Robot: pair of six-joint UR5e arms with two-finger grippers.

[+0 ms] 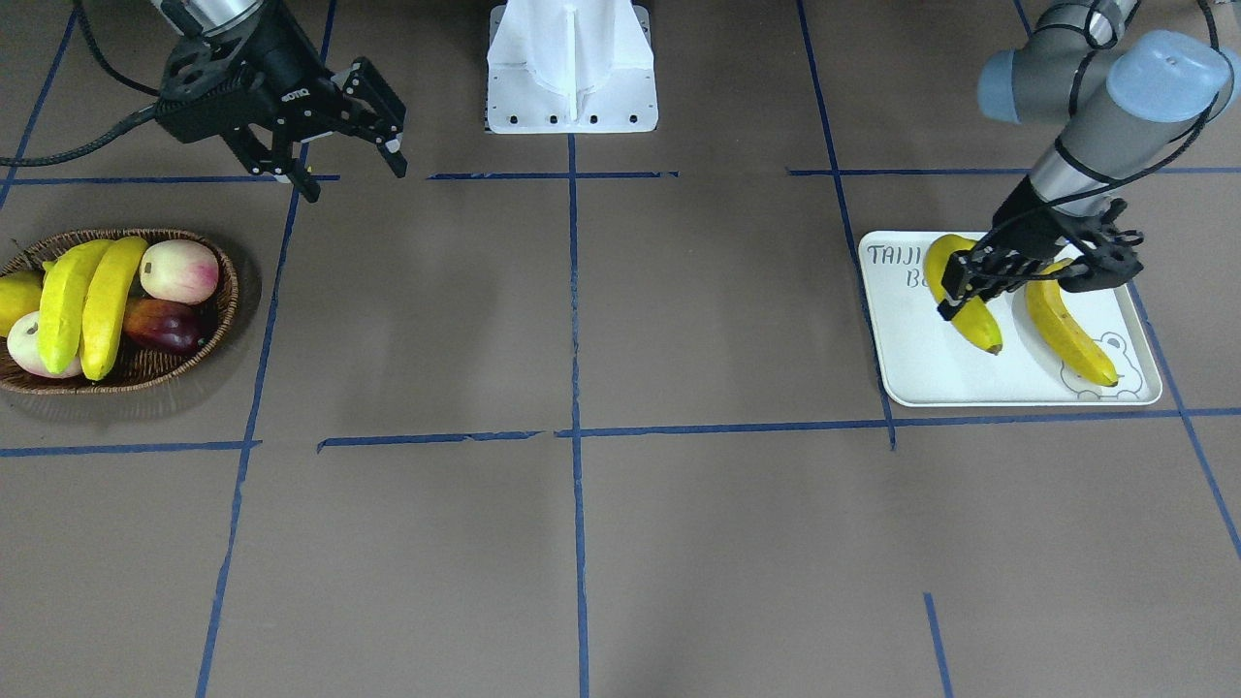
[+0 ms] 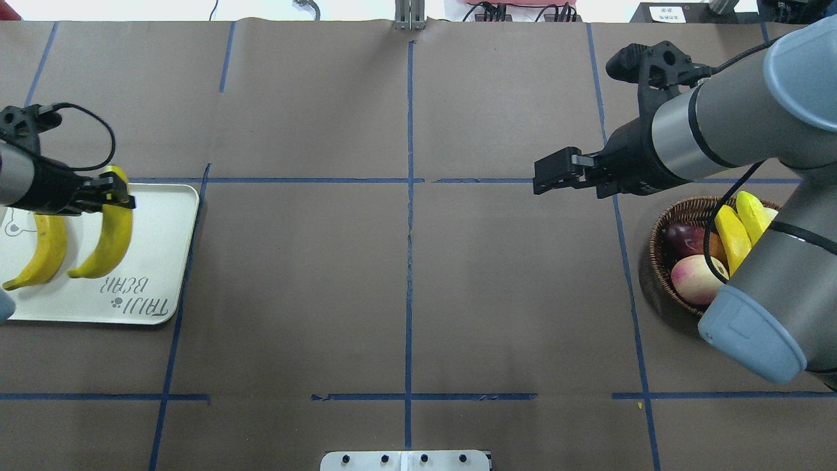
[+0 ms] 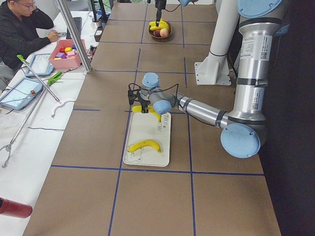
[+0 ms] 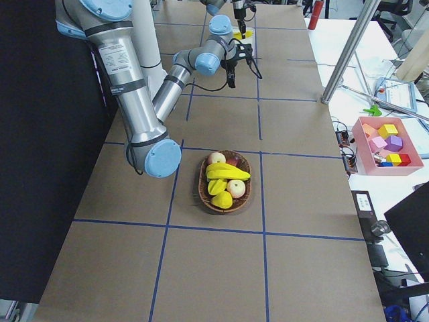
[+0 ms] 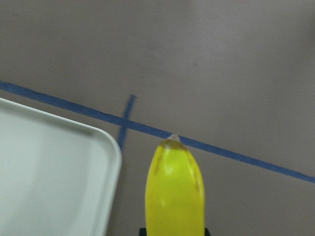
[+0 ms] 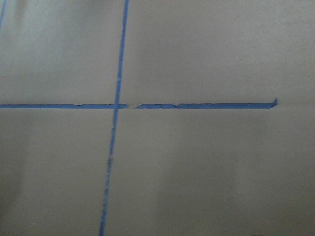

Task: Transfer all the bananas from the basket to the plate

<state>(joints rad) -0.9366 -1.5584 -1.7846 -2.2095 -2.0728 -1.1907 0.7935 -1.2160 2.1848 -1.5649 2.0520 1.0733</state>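
Observation:
My left gripper (image 1: 970, 291) is shut on the middle of a banana (image 1: 974, 325) over the white plate (image 1: 931, 373). The banana slopes down with one end at the plate; I cannot tell whether it touches. It also shows in the overhead view (image 2: 108, 242) and the left wrist view (image 5: 174, 191). A second banana (image 1: 1071, 334) lies flat on the plate beside it. Two more bananas (image 1: 63, 305) (image 1: 111, 305) lie in the wicker basket (image 1: 225, 320). My right gripper (image 1: 354, 176) is open and empty, above the table behind the basket.
The basket also holds a peach (image 1: 179, 271), a dark purple fruit (image 1: 160, 325), a lemon (image 1: 15, 301) and a pale apple (image 1: 24, 344). The white robot base (image 1: 572, 68) stands at the middle of one table edge. A person and a pink box (image 3: 66, 51) are at a side table.

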